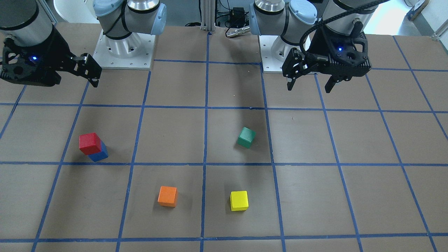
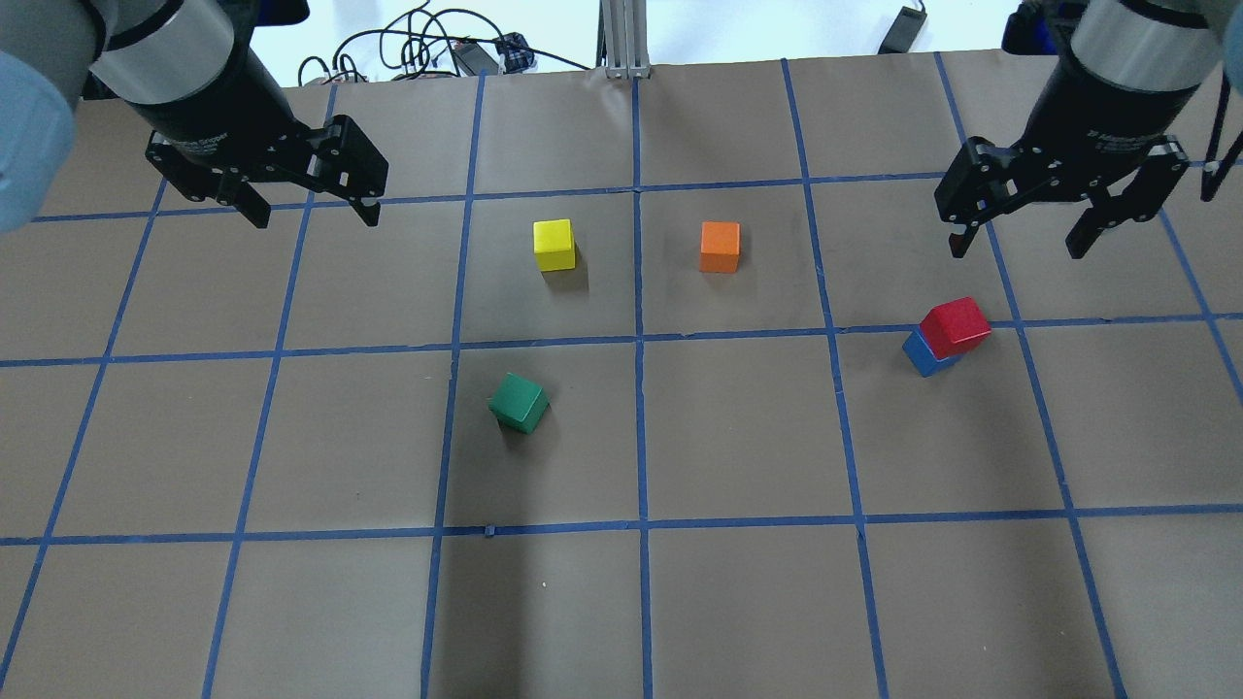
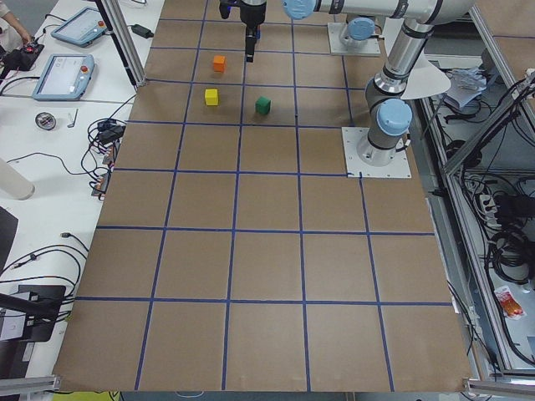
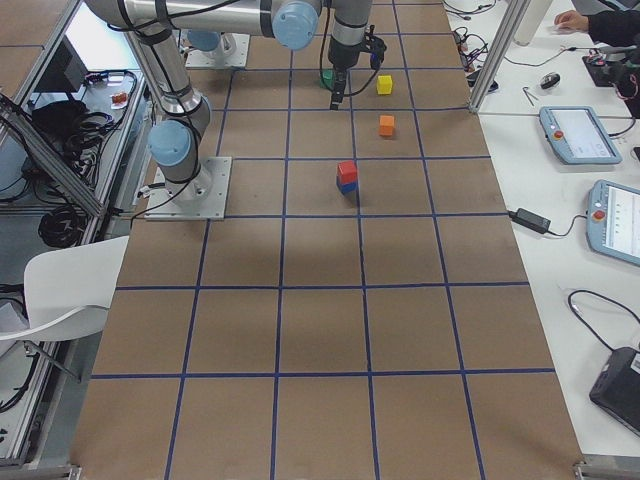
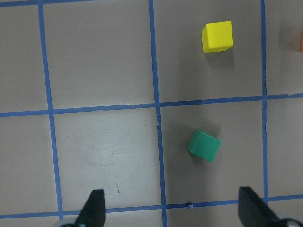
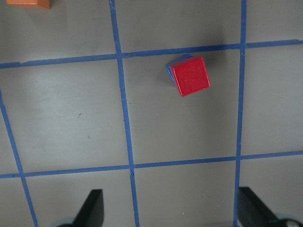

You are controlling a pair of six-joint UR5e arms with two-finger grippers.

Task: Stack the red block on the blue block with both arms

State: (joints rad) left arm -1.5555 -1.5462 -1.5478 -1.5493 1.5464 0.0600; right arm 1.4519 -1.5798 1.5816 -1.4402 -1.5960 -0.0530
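The red block [image 2: 955,323] sits on the blue block [image 2: 923,357], low in front of the right gripper [image 2: 1017,248], whose jaws stand wide and hold nothing. The left gripper [image 2: 315,217] hangs well apart from them, also wide and empty. The red block seems slightly shifted off the blue block, though the overlap is hard to judge. Both look light, rigid and matte, not slippery. I think two opposite flat faces give the best hold.

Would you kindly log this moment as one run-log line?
stack: small matte red cube resting on small matte blue cube | left fingers: open, empty | right fingers: open, empty
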